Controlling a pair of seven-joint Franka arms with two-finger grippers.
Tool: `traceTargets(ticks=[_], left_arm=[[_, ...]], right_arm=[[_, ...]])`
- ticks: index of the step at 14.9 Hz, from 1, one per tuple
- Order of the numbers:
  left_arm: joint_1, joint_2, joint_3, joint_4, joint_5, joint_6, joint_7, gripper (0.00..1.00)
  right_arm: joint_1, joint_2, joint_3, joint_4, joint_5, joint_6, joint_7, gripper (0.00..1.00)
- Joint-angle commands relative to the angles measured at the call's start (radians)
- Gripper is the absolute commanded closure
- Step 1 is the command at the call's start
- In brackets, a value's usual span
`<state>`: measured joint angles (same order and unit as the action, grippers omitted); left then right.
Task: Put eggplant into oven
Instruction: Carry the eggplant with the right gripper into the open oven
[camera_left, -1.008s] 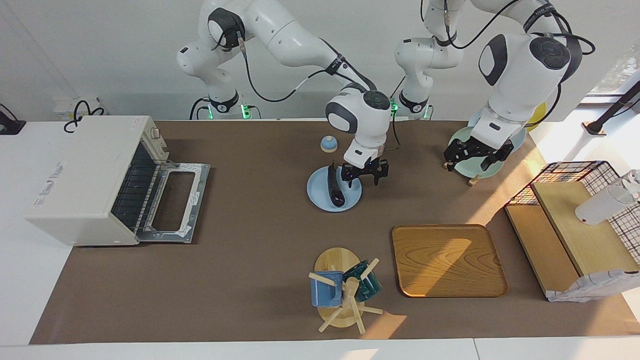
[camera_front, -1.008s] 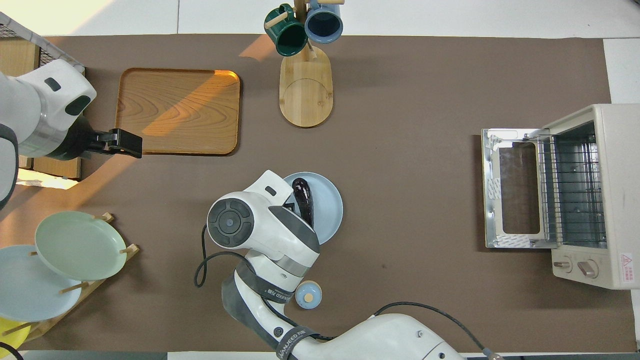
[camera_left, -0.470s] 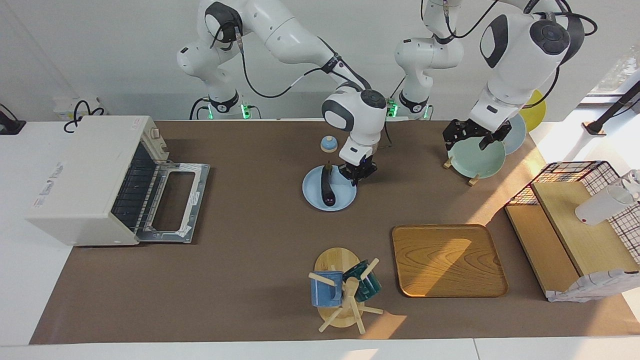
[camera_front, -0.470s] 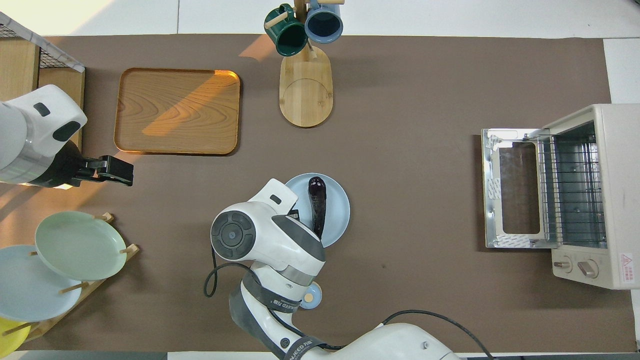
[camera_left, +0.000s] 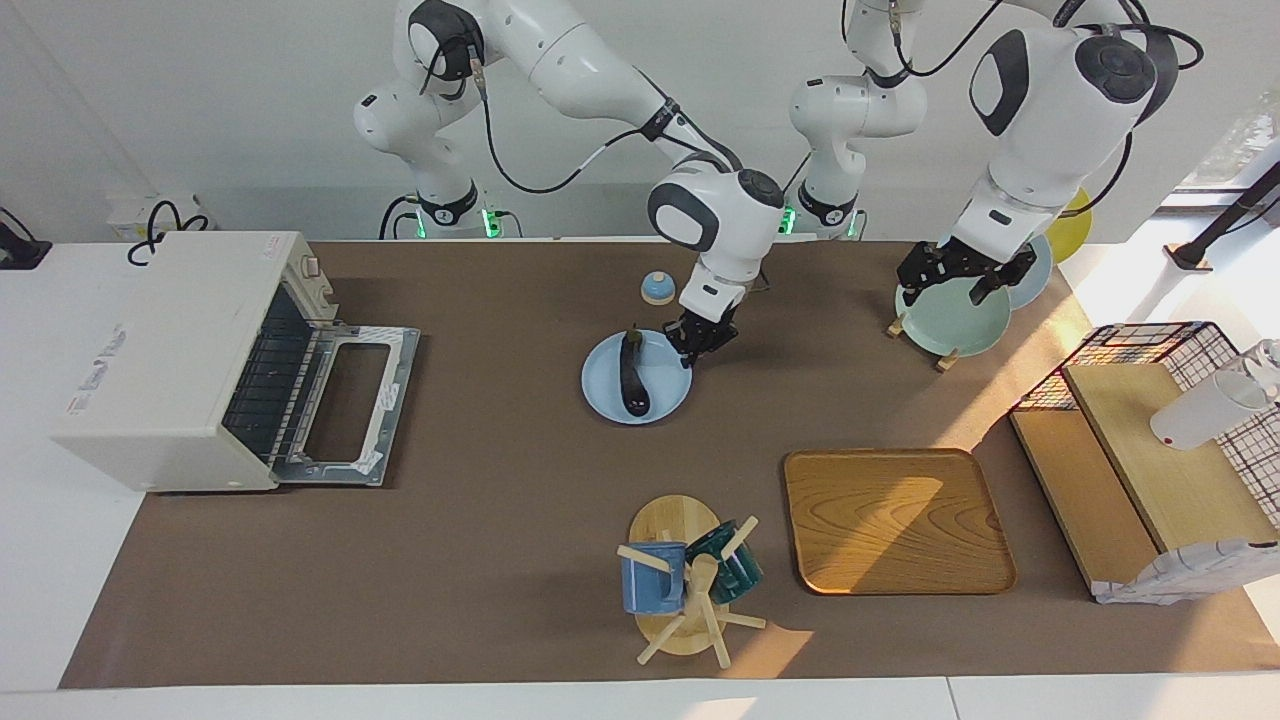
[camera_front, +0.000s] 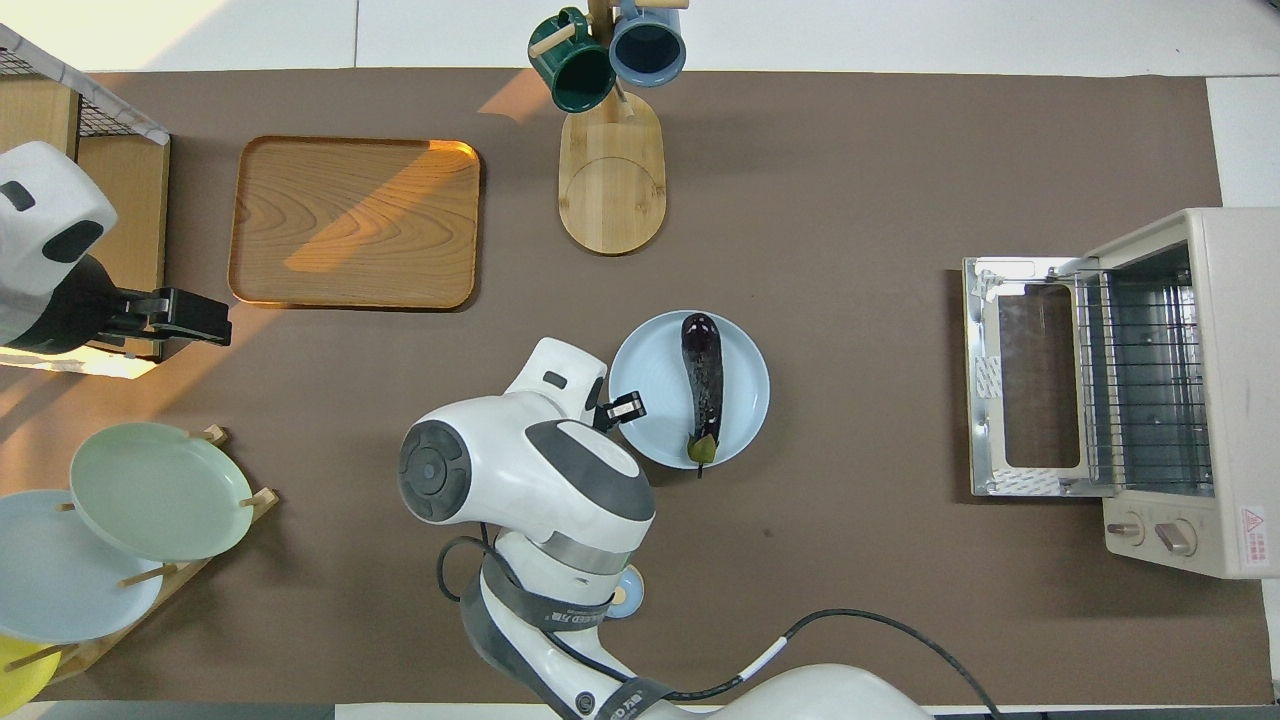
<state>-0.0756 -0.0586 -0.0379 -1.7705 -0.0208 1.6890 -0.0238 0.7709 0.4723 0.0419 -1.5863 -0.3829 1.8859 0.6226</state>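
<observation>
The dark purple eggplant (camera_left: 630, 373) lies along a light blue plate (camera_left: 604, 394) in the middle of the table, its green stem end pointing toward the robots. My right gripper (camera_left: 690, 352) is down at the plate's rim on the side toward the left arm's end, shut on that rim (camera_front: 625, 408). The eggplant (camera_front: 703, 382) rests free on the plate (camera_front: 645, 375), untouched by the fingers. The white oven (camera_left: 165, 360) stands at the right arm's end with its door folded down flat and its wire rack (camera_front: 1140, 385) showing. My left gripper (camera_left: 958, 276) hangs open between the plate rack and the wooden tray.
A small blue domed lid (camera_left: 657, 288) sits near the robots beside my right arm. A wooden tray (camera_left: 895, 520) and a mug tree (camera_left: 690, 585) with two mugs stand farther from the robots. The plate rack (camera_front: 150, 500) and a wire-sided shelf (camera_left: 1150, 450) fill the left arm's end.
My right gripper closed on the plate's rim and slid the plate, with the eggplant on it, toward the oven. My left gripper rose and drew back toward the plate rack.
</observation>
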Motion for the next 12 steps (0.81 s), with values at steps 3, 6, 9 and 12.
traceTargets(ticks=[3, 6, 9, 12], left_arm=[[0.025, -0.004, -0.013, -0.004, 0.009, -0.061, 0.016, 0.00], [0.026, -0.015, -0.014, -0.027, 0.009, -0.043, 0.008, 0.00], [0.026, -0.015, -0.016, -0.027, 0.009, -0.040, 0.007, 0.00], [0.026, -0.018, -0.016, -0.030, 0.009, -0.045, 0.007, 0.00]], right_arm=[[-0.246, -0.234, 0.015, -0.206, -0.001, 0.012, -0.243, 1.00], [-0.375, -0.375, 0.013, -0.409, 0.015, 0.114, -0.326, 1.00], [-0.513, -0.426, 0.013, -0.498, 0.016, 0.168, -0.456, 1.00], [-0.662, -0.468, 0.015, -0.547, 0.059, 0.188, -0.617, 1.00]])
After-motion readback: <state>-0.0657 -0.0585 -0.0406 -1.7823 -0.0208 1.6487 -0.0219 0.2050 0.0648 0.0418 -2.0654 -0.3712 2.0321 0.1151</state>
